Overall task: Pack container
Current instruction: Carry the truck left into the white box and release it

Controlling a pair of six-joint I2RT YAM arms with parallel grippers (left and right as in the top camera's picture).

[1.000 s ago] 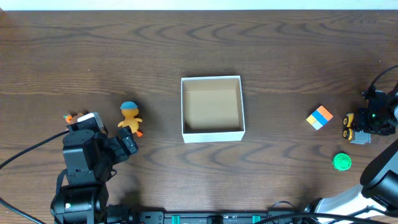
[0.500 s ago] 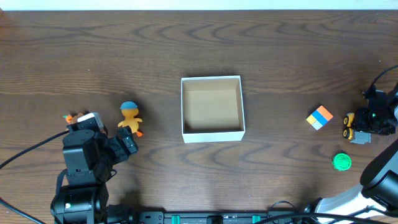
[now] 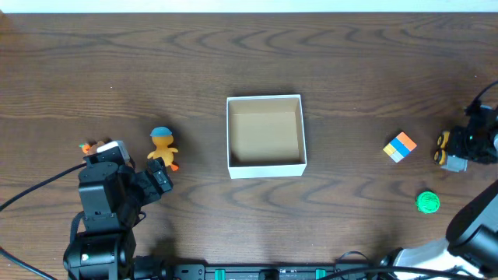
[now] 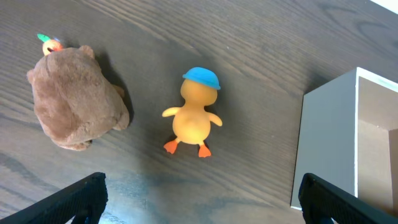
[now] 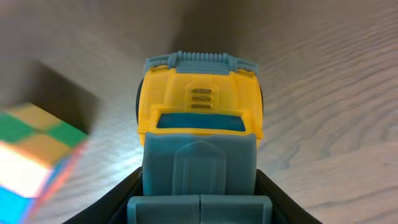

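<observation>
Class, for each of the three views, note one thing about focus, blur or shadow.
Overhead: evenly lit and sharp, with no glare on the container. Left wrist: crisp throughout, the duck clearly outlined and the plush throwing a soft shadow at its right side. Right wrist: the toy truck is sharp, but the coloured cube at the left is blurred.

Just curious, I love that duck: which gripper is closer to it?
Left. The left gripper is beside the duck; the right gripper, holding a toy truck, is far beyond the container.
</observation>
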